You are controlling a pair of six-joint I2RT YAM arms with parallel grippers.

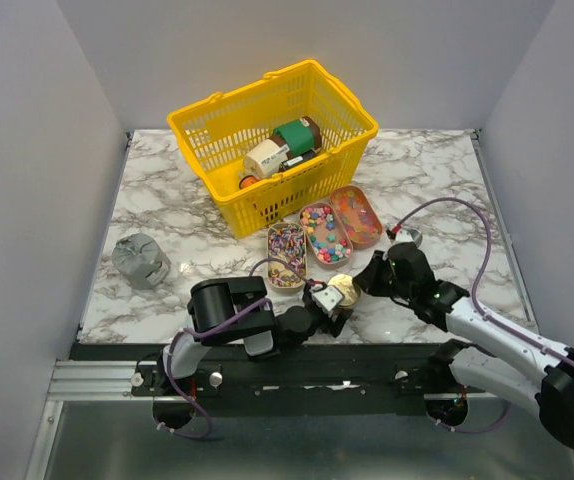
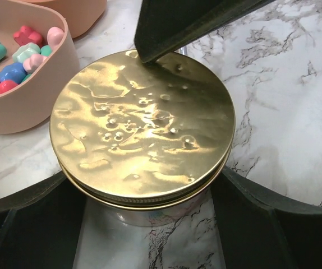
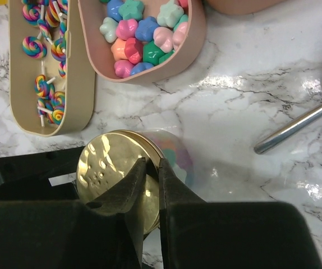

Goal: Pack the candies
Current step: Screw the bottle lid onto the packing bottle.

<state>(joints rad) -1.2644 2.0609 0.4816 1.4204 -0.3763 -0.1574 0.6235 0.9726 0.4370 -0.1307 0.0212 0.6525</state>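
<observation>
Grey-veined white marble is covering the tabletop (image 1: 447,190), with plain grey walls standing round it. Near the left edge one crumpled grey lump (image 1: 140,260) is lying alone. Toward the far edge one yellow plastic lattice basket (image 1: 257,205) is holding bottles and cans. Just in front of it three oblong, round-ended trays are sitting side by side. A beige tray (image 3: 88,78) is carrying swirled lollipops on white sticks, a pink tray (image 3: 178,61) is heaped with glossy star-shaped pieces, and a salmon tray (image 3: 234,7) is lying beyond. The candies (image 3: 141,39) are lying in these trays, and pastel ones are showing through one clear jar (image 3: 178,159) near the front edge. One dimpled gold lid (image 2: 144,126) is sitting on the jar. The left gripper (image 1: 329,303) is pressing the jar from both sides under the lid, its jaws spread wide. The right gripper (image 3: 152,171) is hovering at the lid's rim with its jaws a narrow slit apart and one finger touching the lid. I cannot tell whether they are gripping. One shiny metal spoon (image 3: 295,126) is lying toward the right.
</observation>
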